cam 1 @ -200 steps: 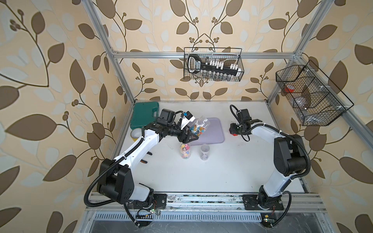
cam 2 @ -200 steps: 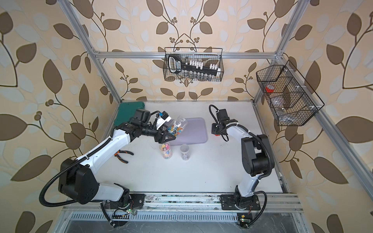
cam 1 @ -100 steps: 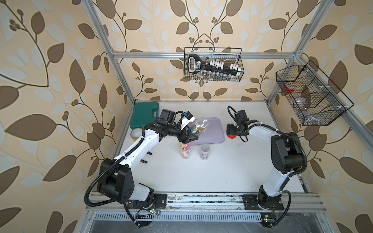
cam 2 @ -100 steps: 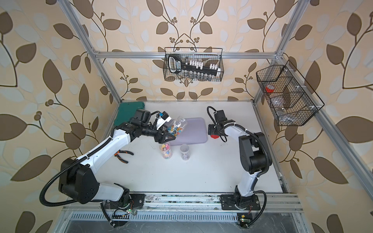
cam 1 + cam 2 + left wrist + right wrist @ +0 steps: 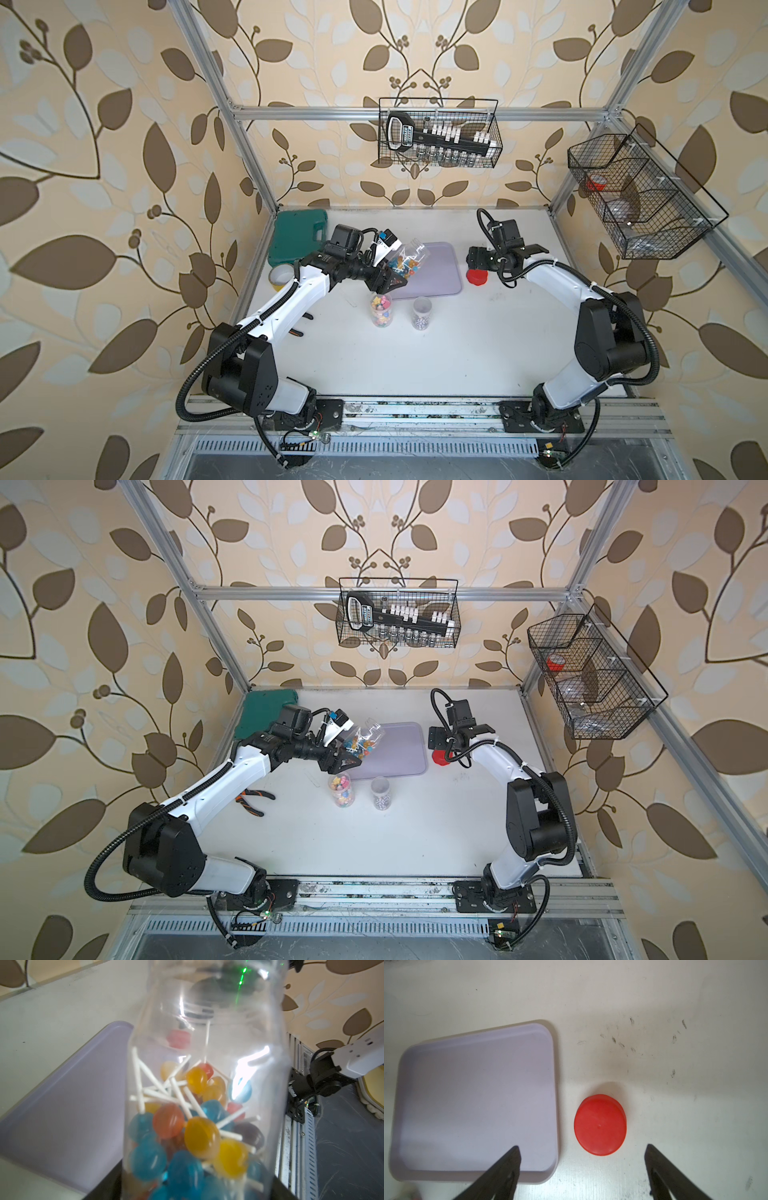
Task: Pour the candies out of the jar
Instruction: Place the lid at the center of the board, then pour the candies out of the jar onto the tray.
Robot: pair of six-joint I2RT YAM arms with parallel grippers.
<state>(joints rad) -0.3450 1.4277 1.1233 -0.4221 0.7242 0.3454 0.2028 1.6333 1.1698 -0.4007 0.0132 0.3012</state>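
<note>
Looking down on a white bench (image 5: 457,353), two arms reaching in from the near edge. Toward 12 o'clock from bench centre, a flat lavender tray (image 5: 440,270), its 9 o'clock side covered in both top views by the left arm's tool and load. At 10 o'clock, in the far corner, a green case (image 5: 297,232), partly cut off behind that arm.

Gripped in the left tool (image 5: 397,277): a clear plastic jar (image 5: 409,257), held off the bench over the tray's 9 o'clock edge. Long axis tilted, from 7 o'clock at the base to 1 o'clock at the mouth. Tool closed around the base end. From the left wrist, only dark slivers of its fingers (image 5: 108,1184) showing beside the jar, the rest hidden behind plastic. Neck washed out by glare, hard to make out.

At 6 to 7 o'clock of the tray, side by side: an upright jar of mixed-colour pieces (image 5: 381,311) and an upright jar of dark-and-white pieces (image 5: 421,318), shapes too small to tell.

Right tool (image 5: 582,1147) spread wide, holding nothing, poised over a round red lid (image 5: 600,1125) lying flat on the bench just beside the tray at 3 o'clock, clear of both fingertips.

Inside the held jar, the candies (image 5: 199,1136): round lollipops in blue, orange, yellow and red on white sticks, heaped at the base end.
</note>
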